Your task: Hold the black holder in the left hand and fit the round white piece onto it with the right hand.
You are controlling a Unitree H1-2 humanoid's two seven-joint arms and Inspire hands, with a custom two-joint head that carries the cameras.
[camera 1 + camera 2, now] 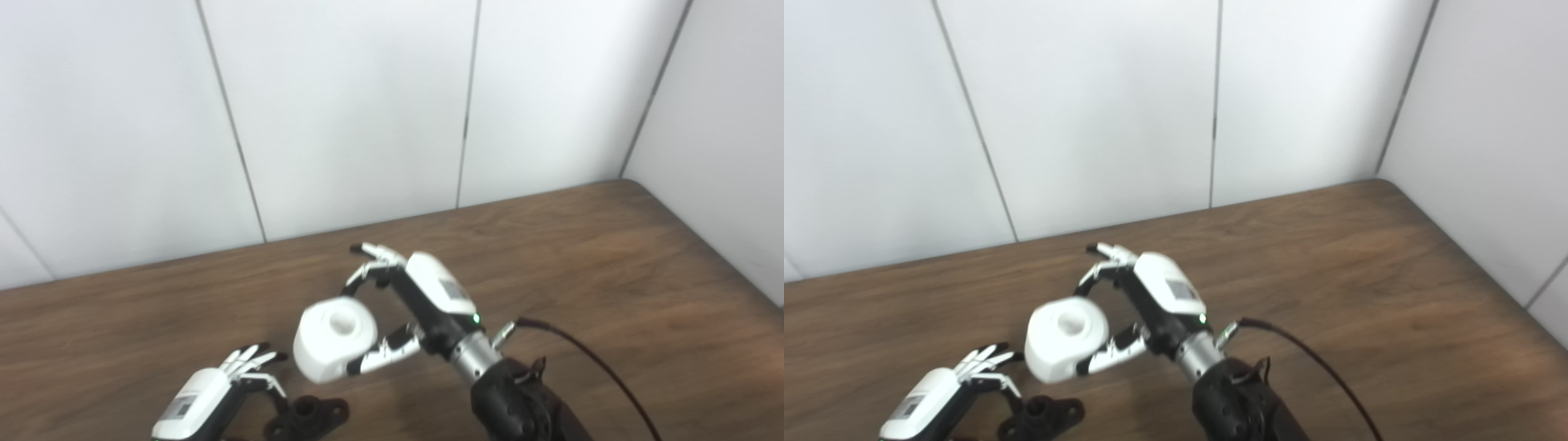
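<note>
From the left eye view, my right hand (392, 306) is wrapped around the round white piece (334, 346), fingers above and thumb below, carrying it in the air with its central hole turned up and toward me. My left hand (211, 392) sits low at the picture's bottom edge beside the black holder (309, 418), fingers open and raised; whether it grips the holder or only touches it, I cannot tell. The holder looks to be resting on the bench (612, 275). I judge the pickup done and the fitting not yet started.

From the right eye view, the white piece (1064, 346) hangs above and just beyond the holder (1044, 418), apart from it. The bench (1366, 263) lies bare to the right and back, its right edge well away, walls behind.
</note>
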